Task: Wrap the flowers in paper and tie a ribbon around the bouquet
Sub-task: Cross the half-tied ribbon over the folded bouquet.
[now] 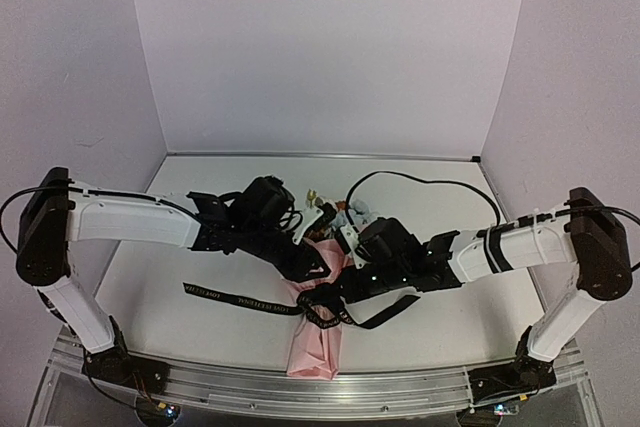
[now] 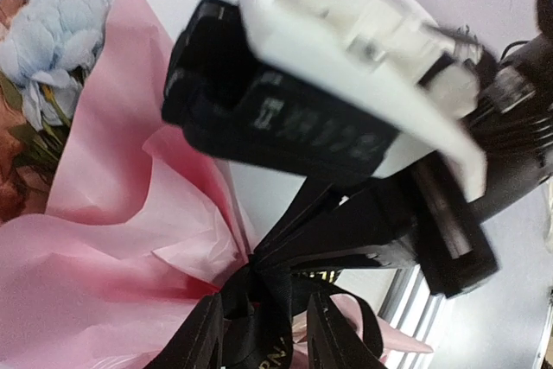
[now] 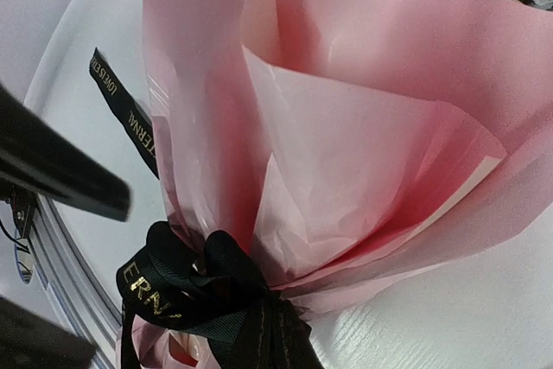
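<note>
1. The bouquet (image 1: 315, 347) lies flat mid-table (image 1: 180, 332). Its narrow end is at 6 o'clock, with the tip right up at the metal rail (image 1: 220, 392) on the near edge. The wide end, at 12 o'clock, is tucked under both grippers.
2. The ribbon (image 1: 235, 297) is knotted round the neck of the pink paper (image 3: 363, 144). One tail runs flat out to 9 o'clock and a shorter one goes to 3 o'clock.
3. The right gripper (image 1: 337, 292) reaches in from 3 o'clock with its jaws fully closed. In the left wrist view its tips pinch the ribbon right at the knot.
4. The left gripper (image 1: 318, 267) reaches in from 9 o'clock, over the paper and just beside the right one. Honestly can't tell how wide its jaws are or if it's got anything.
5. The flowers (image 2: 60, 32) poke out of the wide end, pale blue ones most obvious.
6. As for room, there's bare tabletop at 12 o'clock up to the back wall (image 1: 320, 47), with a black cable (image 1: 430, 185) looping across it around 1 o'clock. The side walls (image 1: 70, 97) box in 9 and 3.
</note>
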Action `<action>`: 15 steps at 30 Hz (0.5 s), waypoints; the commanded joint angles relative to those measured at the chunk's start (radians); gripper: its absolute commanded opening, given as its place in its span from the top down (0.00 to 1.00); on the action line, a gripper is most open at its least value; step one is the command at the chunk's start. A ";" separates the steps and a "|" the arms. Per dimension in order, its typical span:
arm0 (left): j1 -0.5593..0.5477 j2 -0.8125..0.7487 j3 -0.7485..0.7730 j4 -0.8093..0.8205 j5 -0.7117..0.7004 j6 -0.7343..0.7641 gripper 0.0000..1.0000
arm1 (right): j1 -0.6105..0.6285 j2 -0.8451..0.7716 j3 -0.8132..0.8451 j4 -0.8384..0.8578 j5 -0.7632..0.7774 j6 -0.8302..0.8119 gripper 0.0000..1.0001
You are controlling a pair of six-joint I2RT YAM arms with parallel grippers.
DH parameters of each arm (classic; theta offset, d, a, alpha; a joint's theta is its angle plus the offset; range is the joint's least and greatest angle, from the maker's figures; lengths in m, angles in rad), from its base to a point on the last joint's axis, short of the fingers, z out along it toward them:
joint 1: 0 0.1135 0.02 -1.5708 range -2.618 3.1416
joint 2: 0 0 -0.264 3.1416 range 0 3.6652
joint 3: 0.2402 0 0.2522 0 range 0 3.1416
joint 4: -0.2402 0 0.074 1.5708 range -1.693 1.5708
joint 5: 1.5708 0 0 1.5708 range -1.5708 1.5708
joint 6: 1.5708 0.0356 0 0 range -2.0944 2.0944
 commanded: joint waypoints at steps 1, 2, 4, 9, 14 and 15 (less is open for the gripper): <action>-0.001 0.054 0.059 -0.062 0.005 0.042 0.63 | 0.003 0.000 0.018 0.049 0.007 -0.003 1.00; -0.001 0.061 0.061 -0.062 0.011 0.044 0.63 | 0.003 -0.002 0.015 0.053 0.008 -0.002 1.00; 0.000 0.077 0.070 -0.066 0.016 0.046 0.63 | 0.003 -0.005 0.009 0.061 0.011 -0.002 1.00; -0.001 0.106 0.089 -0.067 0.016 0.052 0.63 | 0.003 -0.008 0.004 0.069 0.004 -0.002 1.00; -0.001 0.126 0.108 -0.079 0.008 0.056 0.64 | 0.003 -0.013 -0.006 0.083 -0.002 -0.005 1.00; -0.001 0.132 0.115 -0.085 0.004 0.057 0.65 | 0.003 -0.015 -0.008 0.086 -0.001 -0.007 1.00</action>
